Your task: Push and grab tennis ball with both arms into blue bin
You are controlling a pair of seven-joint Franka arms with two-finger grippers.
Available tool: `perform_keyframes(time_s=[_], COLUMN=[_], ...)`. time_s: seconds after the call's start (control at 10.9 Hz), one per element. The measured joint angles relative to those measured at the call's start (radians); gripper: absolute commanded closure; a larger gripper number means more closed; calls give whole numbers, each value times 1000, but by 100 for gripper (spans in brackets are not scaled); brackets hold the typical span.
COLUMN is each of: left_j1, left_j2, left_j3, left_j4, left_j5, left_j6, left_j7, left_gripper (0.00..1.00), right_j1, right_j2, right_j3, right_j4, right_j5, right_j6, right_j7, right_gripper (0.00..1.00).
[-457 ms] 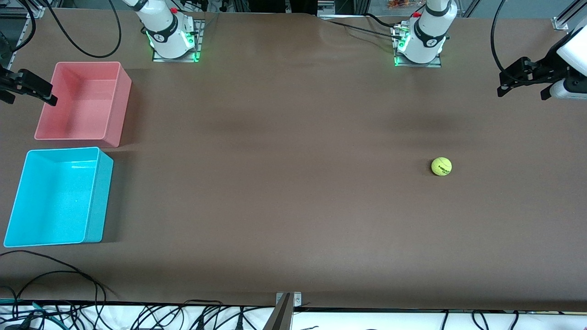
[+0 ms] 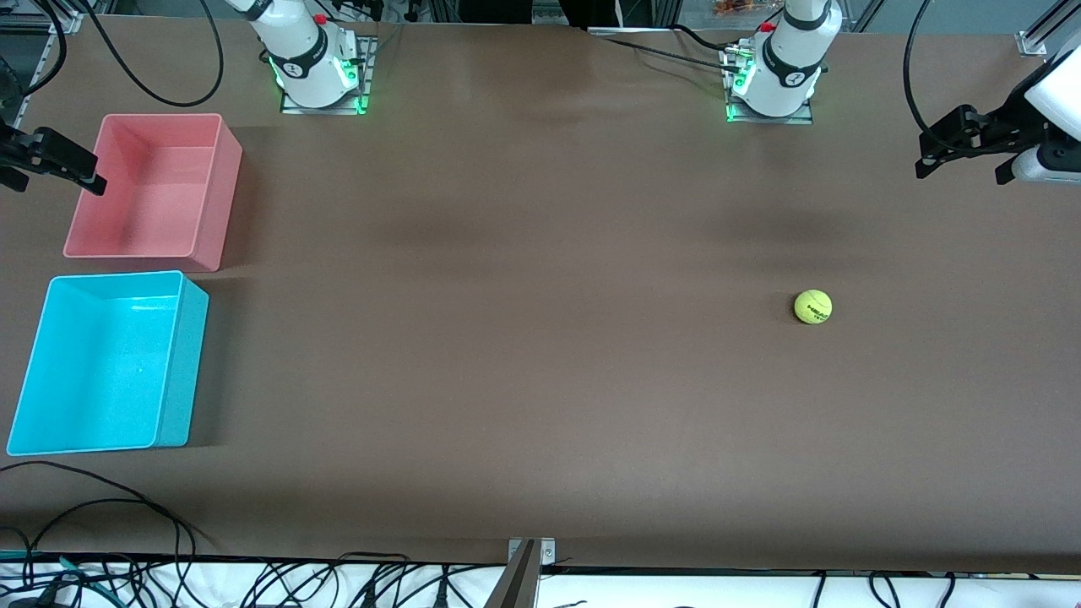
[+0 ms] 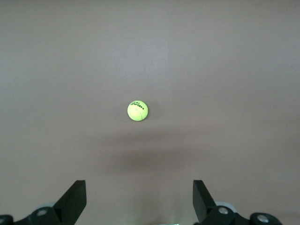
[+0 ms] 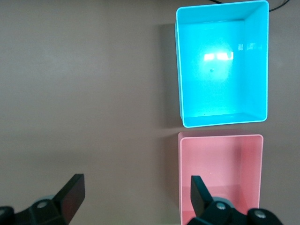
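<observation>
The ball sits alone on the brown worktop, toward the left arm's end and nearer the front camera than the left arm's base. Nothing touches it. In the left wrist view the ball shows dark lettering on its fuzzy yellow-green surface.

The left end effector hangs in the air over the worktop's edge at the left arm's end, well apart from the ball. Its fingers are spread wide and hold nothing.

The blue bin stands at the right arm's end of the worktop, with nothing inside it. The pink bin stands just beside it, farther from the front camera, with a narrow gap between the two; it too holds nothing.

The right end effector hangs over the worktop's edge beside the pink bin. Its fingers are also spread wide with nothing between them, and its wrist view looks down on both bins, the blue bin and the pink bin.

Loose black cables lie along the worktop's edge nearest the front camera.
</observation>
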Motion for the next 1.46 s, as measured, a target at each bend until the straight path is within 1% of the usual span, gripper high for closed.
perform_keyframes(time_s=[1.46], left_j1=[0], left_j2=[0], left_j3=[1], left_j4=[0], left_j5=[0], left_j6=[0], left_j7=[0], left_gripper=[0], right_j1=[2], right_j2=[-1], right_j3=[1], right_j4=[18], right_j5=[0], right_j6=[-22], right_j7=[-1], right_gripper=[0])
